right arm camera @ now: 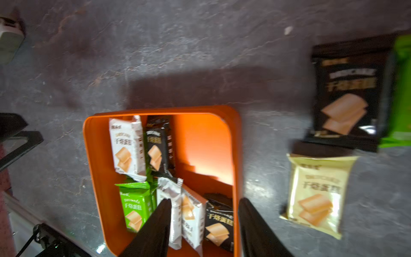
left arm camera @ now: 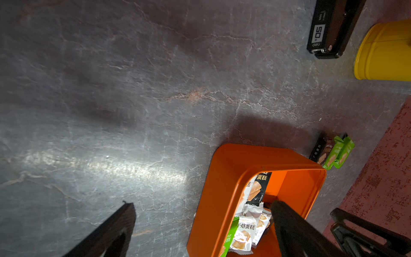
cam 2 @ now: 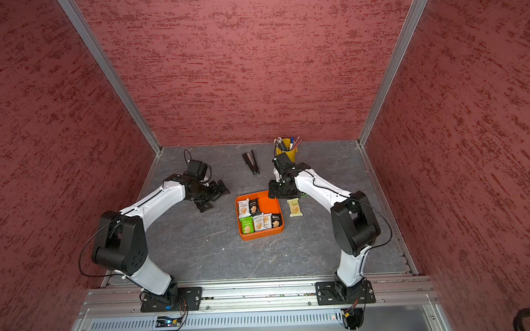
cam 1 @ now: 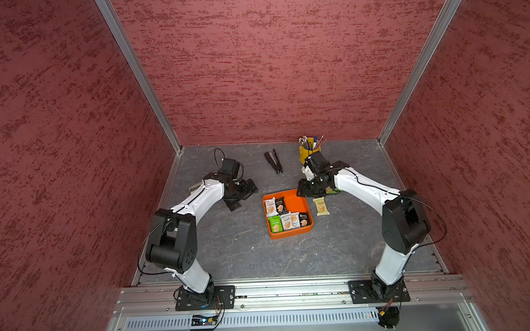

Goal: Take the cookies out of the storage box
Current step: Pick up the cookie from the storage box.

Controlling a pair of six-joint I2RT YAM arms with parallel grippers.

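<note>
Red textured walls (cam 1: 268,64) on 3 sides, grey stone-look tabletop (cam 1: 230,253) below. Orange storage box (cam 1: 291,233) sits mid-table, slightly toward the right arm (cam 1: 360,186). Six cookies (cam 1: 287,221) are inside it, seen in both top views: white pkt (cam 1: 270,206) + black pkt (cam 1: 280,205) in the far row; green pkt (right arm camera: 135,209), two more white & one more black along the near wall, some leaning on each other. Four other pkts lie flat on the table outside, right of the box. Pale yellow pkt (cam 1: 321,207) is just beside the wall. Farther back are the loose black pkt (right arm camera: 349,93) & two loose green pkts (right arm camera: 402,89), edges touching, mostly hidden under the right arm in the top views.

Just left of the box, the left gripper (cam 1: 243,196) has its jaws spread wide w/ nothing btw them. In the left wrist view one of its fingers (left arm camera: 289,222) crosses in front of the box opening. Above the far right corner of the box hangs the right gripper (cam 1: 303,193). The right wrist view is blurred, but the jaws stand partly apart, no pkt clamped.

Black stapler (cam 1: 274,162) lies near the back wall btw the arms. Yellow pen bucket (cam 1: 302,157) stands upright to its right, behind the right wrist, full of pens & pencils.
</note>
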